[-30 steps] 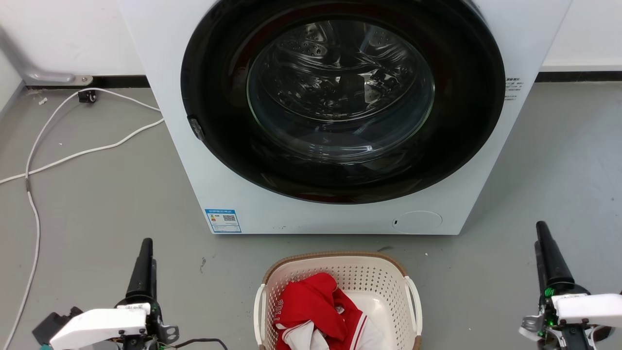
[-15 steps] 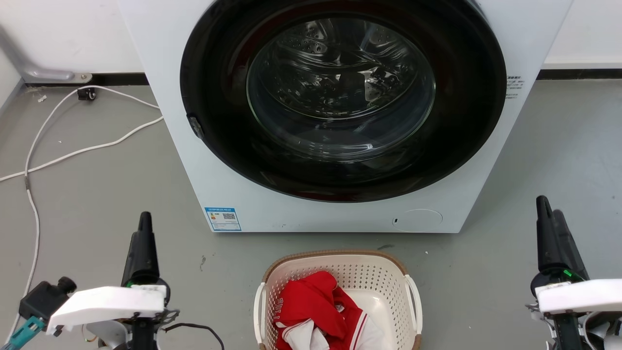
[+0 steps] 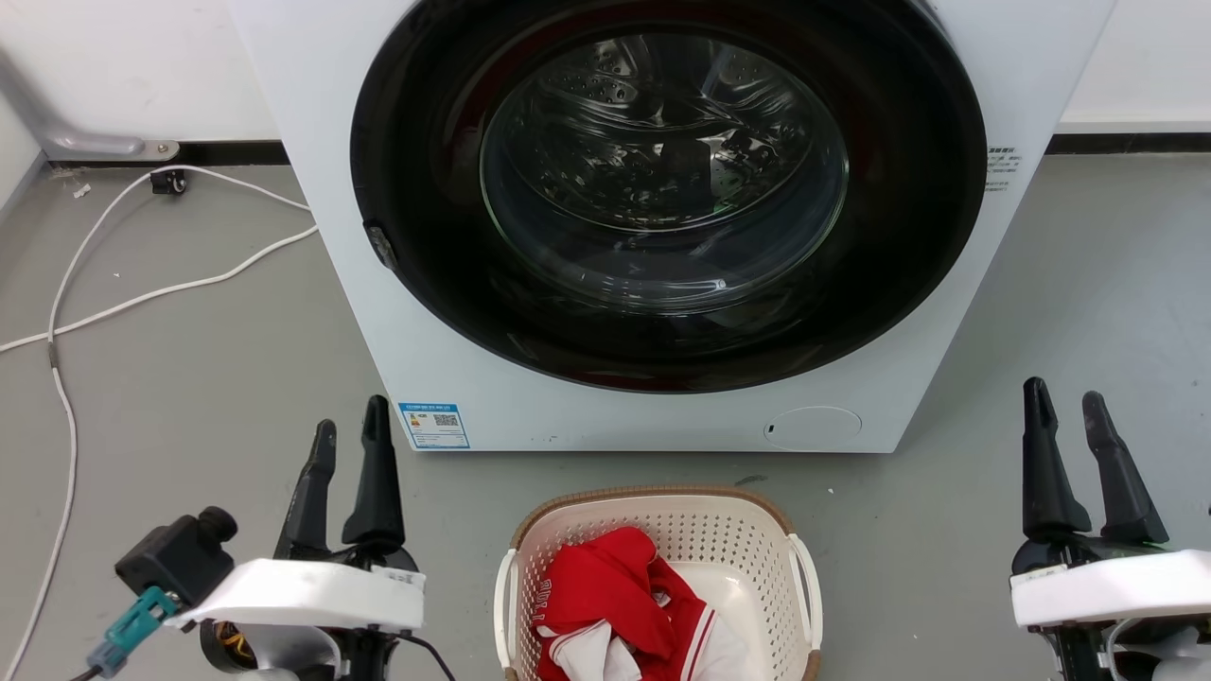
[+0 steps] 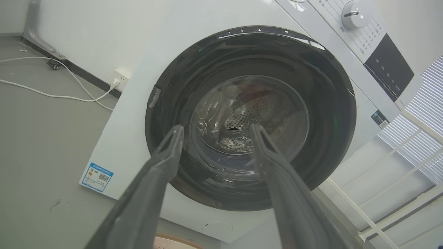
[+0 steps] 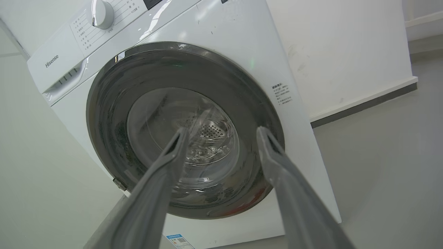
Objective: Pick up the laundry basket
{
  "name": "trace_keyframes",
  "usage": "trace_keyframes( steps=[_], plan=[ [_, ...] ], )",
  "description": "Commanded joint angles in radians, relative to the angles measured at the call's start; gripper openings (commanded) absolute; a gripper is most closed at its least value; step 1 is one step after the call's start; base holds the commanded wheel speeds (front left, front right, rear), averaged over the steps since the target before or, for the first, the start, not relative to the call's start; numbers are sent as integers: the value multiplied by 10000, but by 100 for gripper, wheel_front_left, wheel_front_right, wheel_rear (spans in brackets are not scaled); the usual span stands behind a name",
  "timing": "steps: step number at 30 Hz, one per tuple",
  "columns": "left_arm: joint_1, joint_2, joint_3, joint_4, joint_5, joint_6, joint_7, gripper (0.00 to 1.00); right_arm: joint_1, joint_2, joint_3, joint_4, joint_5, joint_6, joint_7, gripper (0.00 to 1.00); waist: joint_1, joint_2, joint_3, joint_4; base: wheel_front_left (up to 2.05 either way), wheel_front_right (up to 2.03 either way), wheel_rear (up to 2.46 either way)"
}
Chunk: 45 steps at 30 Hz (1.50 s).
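The laundry basket (image 3: 747,544), cream perforated plastic with a brown woven rim and white side handles, sits on the floor at the bottom centre of the head view. Red and white clothes (image 3: 615,605) lie inside it. A sliver of its rim (image 4: 173,240) shows at the bottom of the left wrist view. My left gripper (image 3: 352,427) is open, left of the basket and apart from it, fingers pointing at the washer. My right gripper (image 3: 1064,399) is open well to the basket's right, holding nothing. The wrist views show the left gripper (image 4: 216,129) and the right gripper (image 5: 221,131) with jaws spread.
A white front-loading washing machine (image 3: 473,378) with a closed dark round door (image 3: 667,189) stands just behind the basket. White cables (image 3: 142,303) trail over the grey floor at the left. A wall with a dark baseboard (image 3: 1126,147) runs behind.
Both grippers rotated and now show two spread fingers instead of one edge-on profile. The left gripper has shifted right, closer to the basket. The basket has not moved.
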Motion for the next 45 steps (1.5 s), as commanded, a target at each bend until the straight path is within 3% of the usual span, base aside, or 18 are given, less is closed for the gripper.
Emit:
trace_keyframes(
  steps=[1, 9, 22, 32, 45],
  plan=[
    [-23, 31, -87, -219, 452, -35, -110, 100, -20, -24, 27, -224, -387, 2, -95, 100, 0, 0, -1, -1, 0, 0, 0],
    [40, 138, -825, -337, 2265, -29, -358, 100, 170, -23, 150, -359, -1649, 2, -349, 100, 0, 0, 0, 2, 0, 0, 0],
    [-32, 797, -2077, -242, 3925, 534, -678, 100, 423, -20, 196, -47, -3286, 2, -679, 100, 0, 0, -29, 2, 0, 0, 0],
    [99, 1084, -2650, 39, 4600, 1027, -907, 100, 579, -17, 244, -12, -4172, 1, -902, 100, 0, 0, -78, -20, 0, 0, 0],
    [218, 1083, -2811, 849, 5508, 1286, -1184, 100, 746, -15, 219, 1, -5574, 1, -1175, 100, 0, 0, -68, -28, 0, 0, 0]
  ],
)
